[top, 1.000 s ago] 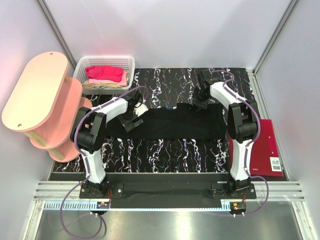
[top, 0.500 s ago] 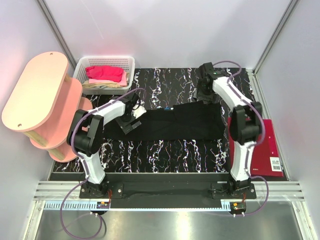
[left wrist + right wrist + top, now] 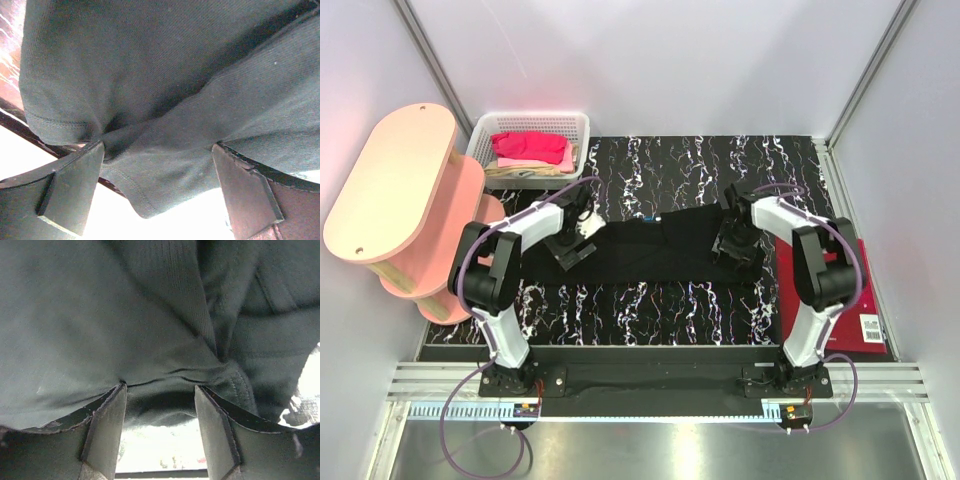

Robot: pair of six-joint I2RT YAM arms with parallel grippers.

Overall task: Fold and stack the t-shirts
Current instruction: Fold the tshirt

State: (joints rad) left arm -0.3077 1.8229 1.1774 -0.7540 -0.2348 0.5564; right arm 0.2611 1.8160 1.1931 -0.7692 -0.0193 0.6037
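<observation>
**Both hands low at the ends of the folded black shirt**

1. Task item. The black t-shirt point(image 3: 660, 242) lies on the marbled surface point(image 3: 670, 165) as a long, narrow band running left to right, roughly midway between the near and far edges. A bright pink t-shirt point(image 3: 530, 147) lies on top of other cloth in the white mesh basket point(image 3: 535, 117) at the far-left corner, well apart from the band.

2. Left arm. The arm reaches forward and inward from its base, elbow raised, wrist angled down. The left hand point(image 3: 572, 243) sits at the left end of the band. In the left wrist view its fingers point(image 3: 75, 185) are spread wide; a hemmed fold of the black cloth lies loosely between them and is not squeezed.

3. Right arm. The arm bends sharply at the elbow and drops its wrist onto the right end of the band. The right hand point(image 3: 735, 248) touches the cloth there. In the right wrist view its fingers point(image 3: 107, 430) stand apart, their tips against a thick bunched hem, with light showing in the gap between them.

4. Surroundings. A pink tiered shelf point(image 3: 395, 180) stands left of the surface; a red folder point(image 3: 850, 290) lies at the right edge
</observation>
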